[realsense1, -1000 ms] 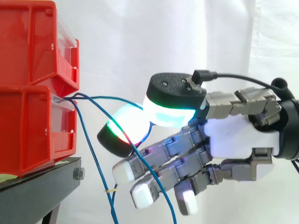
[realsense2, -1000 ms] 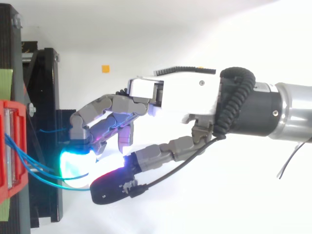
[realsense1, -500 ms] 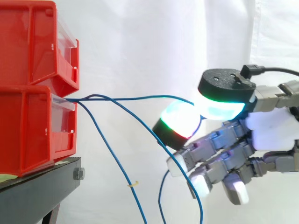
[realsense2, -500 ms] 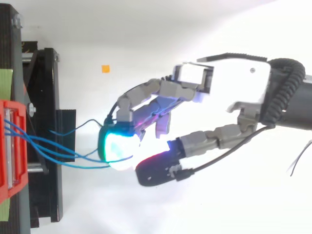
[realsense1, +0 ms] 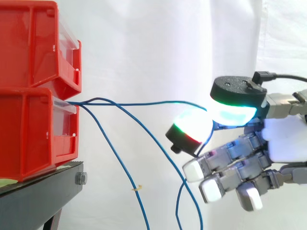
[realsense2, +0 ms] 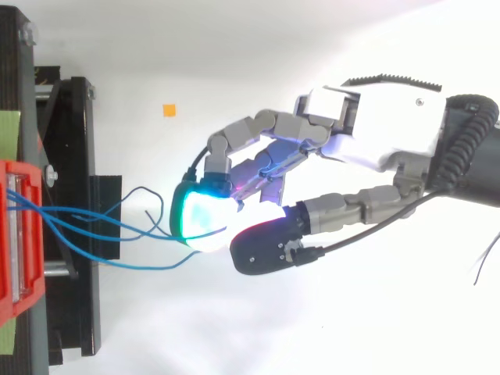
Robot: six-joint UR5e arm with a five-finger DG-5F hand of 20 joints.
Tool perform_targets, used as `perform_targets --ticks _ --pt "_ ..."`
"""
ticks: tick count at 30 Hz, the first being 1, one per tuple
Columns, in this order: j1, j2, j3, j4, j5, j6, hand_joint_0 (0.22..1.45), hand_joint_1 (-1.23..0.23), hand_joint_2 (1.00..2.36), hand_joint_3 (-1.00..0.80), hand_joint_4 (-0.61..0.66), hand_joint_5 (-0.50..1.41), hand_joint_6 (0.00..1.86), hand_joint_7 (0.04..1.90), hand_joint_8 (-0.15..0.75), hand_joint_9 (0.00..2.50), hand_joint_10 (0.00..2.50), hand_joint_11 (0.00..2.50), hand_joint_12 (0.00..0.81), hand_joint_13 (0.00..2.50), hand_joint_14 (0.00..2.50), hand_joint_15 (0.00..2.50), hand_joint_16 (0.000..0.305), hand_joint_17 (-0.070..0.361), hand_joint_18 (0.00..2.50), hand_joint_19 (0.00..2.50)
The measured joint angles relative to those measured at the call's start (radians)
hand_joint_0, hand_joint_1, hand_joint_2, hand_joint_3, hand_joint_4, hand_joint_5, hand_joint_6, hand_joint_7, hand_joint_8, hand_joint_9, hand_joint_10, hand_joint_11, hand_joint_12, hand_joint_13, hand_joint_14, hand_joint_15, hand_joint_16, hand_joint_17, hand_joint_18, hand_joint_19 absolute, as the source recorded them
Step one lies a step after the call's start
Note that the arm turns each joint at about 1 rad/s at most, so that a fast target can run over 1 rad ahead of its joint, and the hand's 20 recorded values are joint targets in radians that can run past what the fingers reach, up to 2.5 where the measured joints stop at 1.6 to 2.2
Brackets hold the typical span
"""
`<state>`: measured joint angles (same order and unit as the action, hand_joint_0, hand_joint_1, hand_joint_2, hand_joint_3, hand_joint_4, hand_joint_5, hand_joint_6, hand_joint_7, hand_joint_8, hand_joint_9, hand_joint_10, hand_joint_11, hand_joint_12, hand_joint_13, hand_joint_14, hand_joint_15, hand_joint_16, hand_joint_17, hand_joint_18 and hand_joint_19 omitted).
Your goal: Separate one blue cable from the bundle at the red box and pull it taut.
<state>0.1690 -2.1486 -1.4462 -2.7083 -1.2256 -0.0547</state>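
Note:
Several thin blue cables come out of the lower red box at the left. One blue cable runs almost level from the box's front to my hand at the right. Two glowing fingertips pinch that cable between them; from above the same pinch sits right of the box. The other cables sag down and right from the box, one looping under the hand. My remaining fingers curl below the pinch, touching nothing that I can see.
A second red box is stacked above the lower one, both on a black stand. White curtain behind. A small orange square lies on the white floor in the top view.
My hand has drawn away from the box to the right with the pinched cable, which went from a slack arc to a nearly straight line. The other cables hang looser.

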Motion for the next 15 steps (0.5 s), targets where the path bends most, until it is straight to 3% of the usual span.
perform_targets --ticks 8,15 --pt "0.004 -0.002 -0.002 0.046 0.011 0.014 0.44 -0.67 1.56 -0.15 -0.25 -0.02 0.77 1.14 0.333 0.79 0.01 0.35 0.445 0.88 0.01 0.57 0.068 0.153 0.88 0.82" --pt "0.005 -0.002 -0.021 0.062 0.010 0.015 0.44 -0.66 1.58 -0.15 -0.25 -0.02 0.77 1.14 0.332 0.80 0.01 0.35 0.451 0.88 0.02 0.57 0.068 0.154 0.88 0.81"
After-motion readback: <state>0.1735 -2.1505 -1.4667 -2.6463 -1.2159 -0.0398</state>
